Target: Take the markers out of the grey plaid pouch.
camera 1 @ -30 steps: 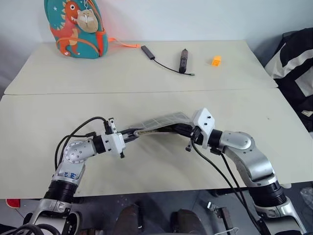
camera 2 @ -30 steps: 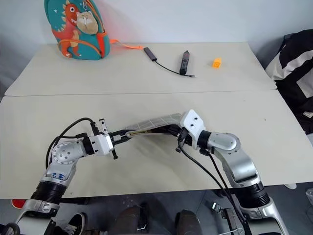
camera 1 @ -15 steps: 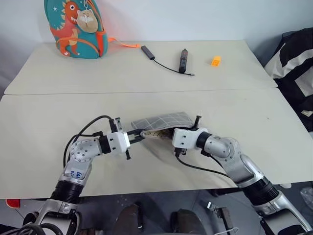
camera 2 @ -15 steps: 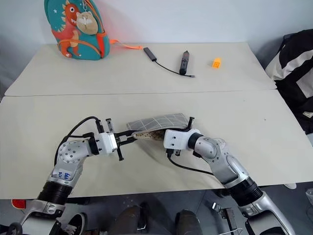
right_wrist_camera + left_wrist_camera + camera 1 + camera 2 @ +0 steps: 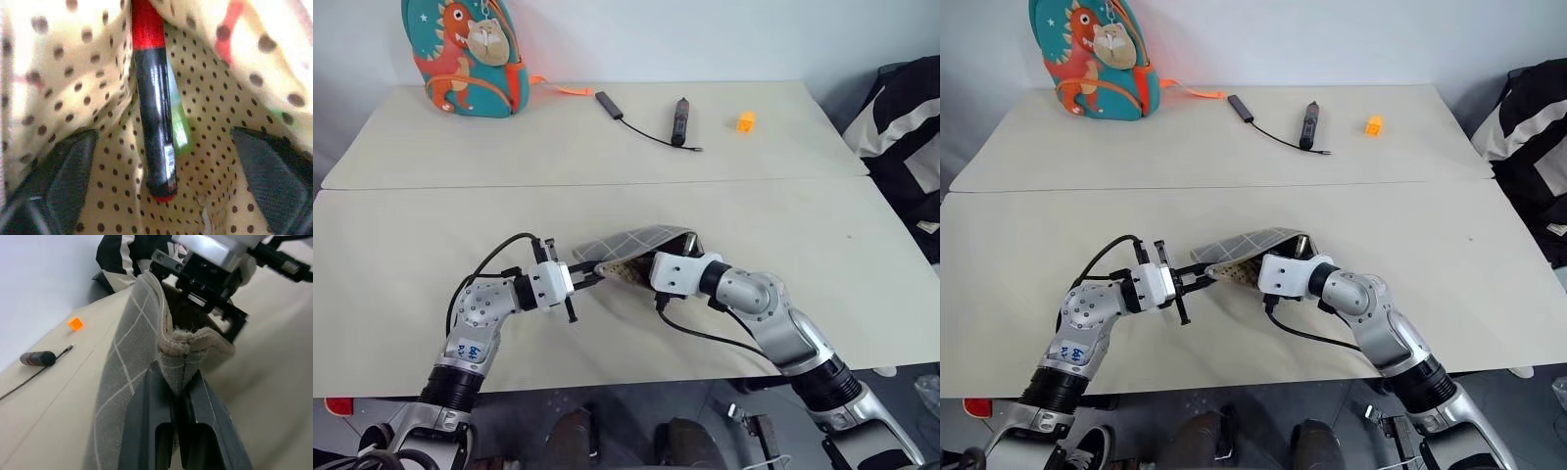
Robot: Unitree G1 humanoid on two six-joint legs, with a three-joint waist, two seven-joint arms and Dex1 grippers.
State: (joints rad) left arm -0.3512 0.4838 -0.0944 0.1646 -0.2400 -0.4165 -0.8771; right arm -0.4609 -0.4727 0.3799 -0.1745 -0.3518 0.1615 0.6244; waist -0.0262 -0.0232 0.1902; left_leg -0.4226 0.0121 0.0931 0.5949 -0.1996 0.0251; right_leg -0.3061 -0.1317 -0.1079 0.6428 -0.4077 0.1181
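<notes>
Markers: red marker (image 5: 151,103) and green marker (image 5: 180,128) inside grey plaid pouch (image 5: 631,242) (polka-dot lining). Left gripper (image 5: 177,396) pinches the pouch's mouth, steadying it; right gripper (image 5: 161,181), fingers spread wide, reaches inside.

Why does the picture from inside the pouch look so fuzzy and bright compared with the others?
Right wrist view: taken very close inside the grey plaid pouch, so the red marker and dotted lining are soft, and light glares at the edges. Left eye view: evenly lit, with soft shadows on the table.
</notes>
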